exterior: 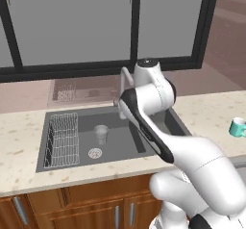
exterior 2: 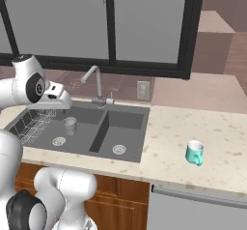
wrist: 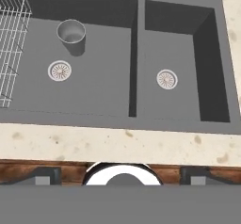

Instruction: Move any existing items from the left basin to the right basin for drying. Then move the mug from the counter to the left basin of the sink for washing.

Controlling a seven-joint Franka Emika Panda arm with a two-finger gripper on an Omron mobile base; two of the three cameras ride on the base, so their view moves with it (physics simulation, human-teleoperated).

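above sink [wrist: 136, 11], tool [wrist: 120, 176] open, pointing down.

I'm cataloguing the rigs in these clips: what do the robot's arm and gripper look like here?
The arm is glossy white, built of rounded, bulbous segments with black bands at the joints and a dark round cap on top of one joint. No cables can be made out, but small markings can. The gripper has two small dark grey finger tips.

Speckled counter [exterior 2: 217, 132] with sunken sink [wrist: 137, 11], teal mug [exterior 2: 194, 152] on top
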